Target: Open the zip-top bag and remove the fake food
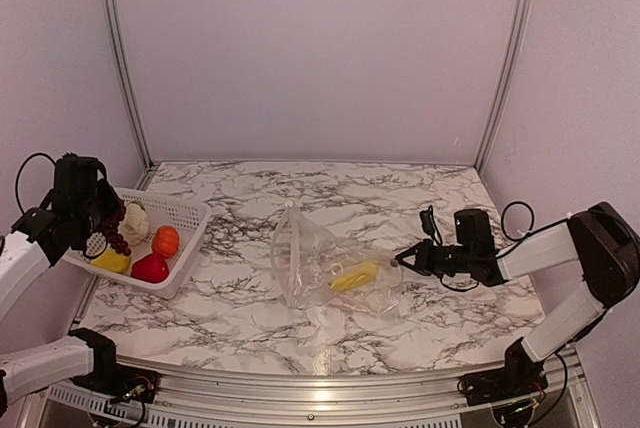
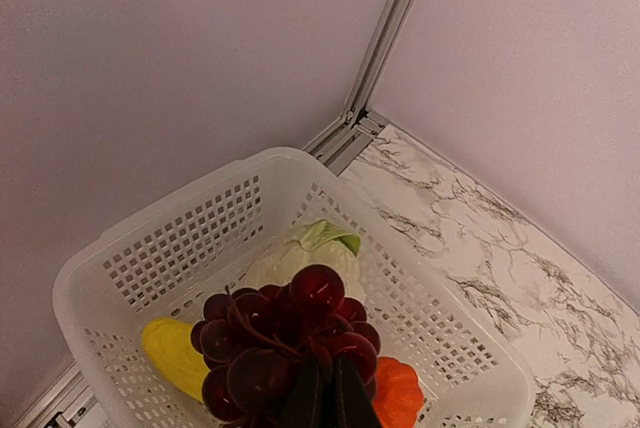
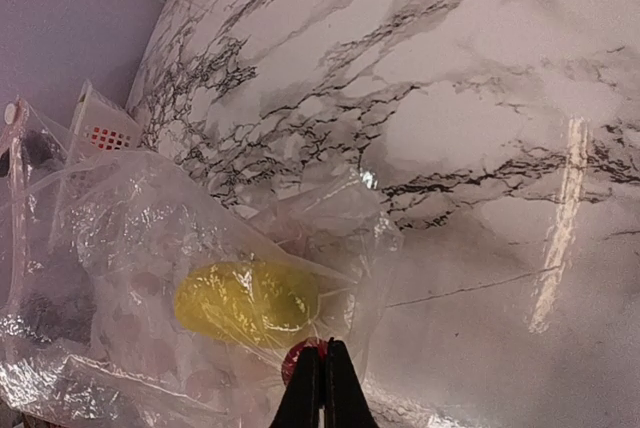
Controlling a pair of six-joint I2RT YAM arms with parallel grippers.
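Note:
The clear zip-top bag (image 1: 320, 270) lies crumpled mid-table with one yellow piece of fake food (image 1: 355, 275) inside. My right gripper (image 1: 401, 258) is shut on the bag's right edge. In the right wrist view the gripper (image 3: 323, 373) pinches the plastic (image 3: 150, 248) just beside the yellow piece (image 3: 245, 300). My left gripper (image 1: 106, 222) hangs over the white basket (image 1: 185, 210), shut on the dark purple grape bunch (image 2: 285, 333). Its fingertips (image 2: 325, 393) are half buried in the grapes. Below lie a cauliflower (image 2: 305, 258), a yellow piece (image 2: 175, 353) and an orange piece (image 2: 402, 395).
The basket (image 2: 180, 238) stands at the table's left edge near the wall and also holds a red piece (image 1: 150, 268). Marble tabletop (image 1: 350, 198) spreads behind and in front of the bag. Metal corner posts (image 1: 120, 58) rise at the back.

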